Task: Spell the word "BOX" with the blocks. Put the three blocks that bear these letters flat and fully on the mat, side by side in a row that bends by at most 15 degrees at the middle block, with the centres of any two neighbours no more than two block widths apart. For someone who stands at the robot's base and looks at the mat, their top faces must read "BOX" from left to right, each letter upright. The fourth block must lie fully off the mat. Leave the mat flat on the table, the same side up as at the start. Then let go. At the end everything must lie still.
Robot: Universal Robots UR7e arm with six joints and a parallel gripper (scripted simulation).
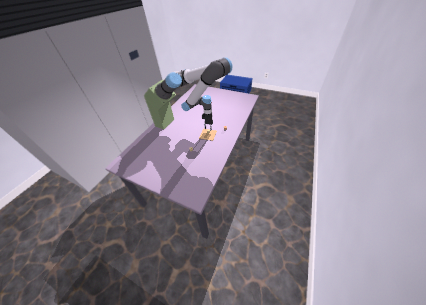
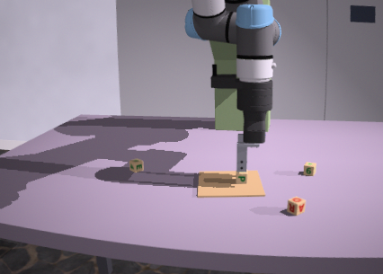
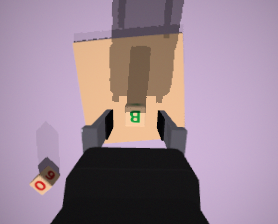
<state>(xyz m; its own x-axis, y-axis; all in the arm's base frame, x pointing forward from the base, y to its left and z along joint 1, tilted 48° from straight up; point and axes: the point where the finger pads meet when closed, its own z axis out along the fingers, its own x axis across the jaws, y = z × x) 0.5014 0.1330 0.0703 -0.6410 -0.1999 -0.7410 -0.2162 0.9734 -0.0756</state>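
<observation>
The tan mat (image 1: pixel 212 138) (image 2: pixel 216 190) (image 3: pixel 95 75) lies flat. The B block (image 3: pixel 135 118) (image 2: pixel 242 178) sits on it, near its right edge in the exterior view; its B reads upside down in the wrist view. My gripper (image 3: pixel 135 119) (image 2: pixel 242 171) (image 1: pixel 208 128) is open, pointing down, with one finger on either side of this block, tips near its top. A block with red O on top (image 2: pixel 296 206) (image 3: pixel 41 185) (image 1: pixel 225 128) lies off the mat. A block with green 6 (image 2: pixel 309 169) and one with green E on a side (image 2: pixel 136 165) (image 1: pixel 191 149) also lie off it; their top letters are unreadable.
The lilac table (image 1: pixel 235 108) (image 2: pixel 135 218) carries everything. The green robot pedestal (image 1: pixel 161 113) (image 2: pixel 228 115) stands at the table's back in the exterior view. A blue crate (image 1: pixel 237 83) stands beyond the table. The arm's shadow falls across the mat.
</observation>
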